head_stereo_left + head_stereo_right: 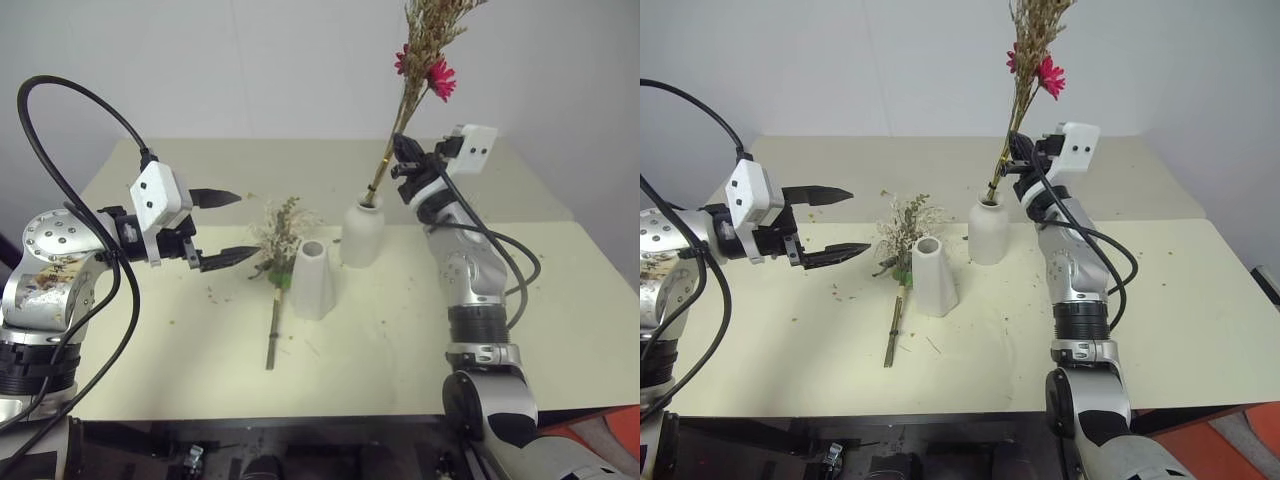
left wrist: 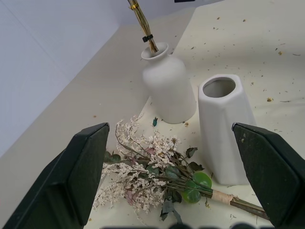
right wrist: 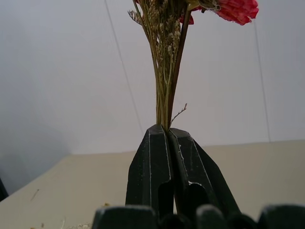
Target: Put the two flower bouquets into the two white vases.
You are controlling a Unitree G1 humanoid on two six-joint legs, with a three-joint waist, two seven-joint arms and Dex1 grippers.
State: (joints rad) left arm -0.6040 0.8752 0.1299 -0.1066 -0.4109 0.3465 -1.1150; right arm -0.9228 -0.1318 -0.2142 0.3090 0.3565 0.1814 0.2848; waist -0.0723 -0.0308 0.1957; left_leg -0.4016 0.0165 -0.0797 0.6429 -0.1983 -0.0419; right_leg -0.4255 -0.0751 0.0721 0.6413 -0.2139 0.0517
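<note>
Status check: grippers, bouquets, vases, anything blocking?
Right gripper shut on tall bouquet, stems in round vase. Left gripper open. Cream bouquet lying beside cone vase. No obstruction.

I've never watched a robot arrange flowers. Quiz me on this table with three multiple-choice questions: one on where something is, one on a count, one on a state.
1. Where do the tan bouquet's stems end?
A. In the round vase
B. Flat on the table
C. In the cone vase

2. How many white vases stand there?
A. One
B. Two
C. Three

3. How is the left gripper?
A. Shut on stems
B. Open, holding nothing
C. Shut, empty

Answers: 1 A, stems enter its neck while the right gripper grips them. 2 B, round and cone. 3 B, fingers spread near the cream bouquet lying flat.
</note>
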